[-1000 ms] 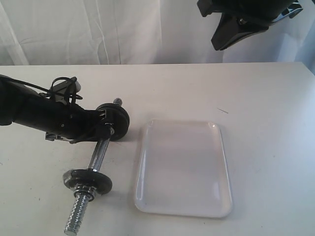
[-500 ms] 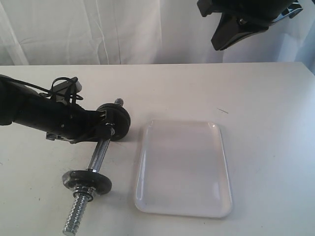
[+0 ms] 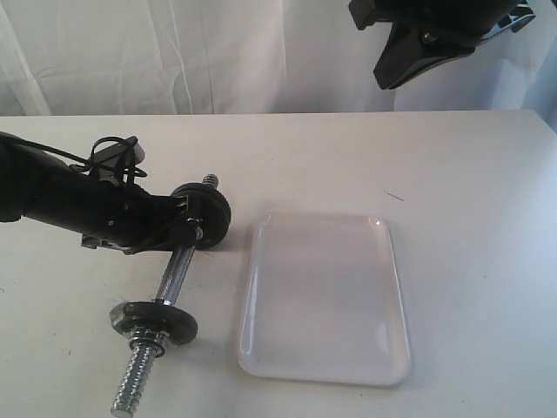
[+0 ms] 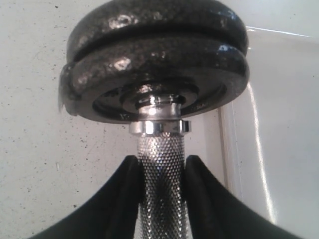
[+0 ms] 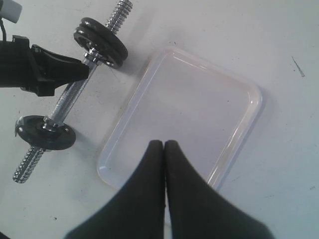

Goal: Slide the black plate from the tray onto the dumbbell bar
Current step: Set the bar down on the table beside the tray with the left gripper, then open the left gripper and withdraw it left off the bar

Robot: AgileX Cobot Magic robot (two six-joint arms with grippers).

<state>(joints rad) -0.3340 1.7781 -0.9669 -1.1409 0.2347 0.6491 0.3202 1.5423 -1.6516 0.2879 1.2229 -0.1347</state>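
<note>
The white tray (image 3: 324,300) lies on the table with nothing in it, also seen as the tray (image 5: 199,99) from above. The dumbbell bar (image 3: 177,270) lies left of it. Two black discs sit pressed together on the bar's far end; the outer one is the black plate (image 4: 154,17), the inner disc (image 4: 159,67) rests against a chrome collar. My left gripper (image 4: 159,164) is shut on the bar's knurled middle just behind that collar. My right gripper (image 5: 164,144) hangs high above the tray, shut and holding nothing.
A third black disc (image 3: 155,319) with a chrome nut sits on the bar's near end, ahead of the bare threaded tip (image 3: 130,392). A white curtain (image 3: 174,52) backs the table. The table's right edge runs near the frame corner.
The bar's near threaded end has swung slightly to the left with the near disc. The right gripper has not moved.
</note>
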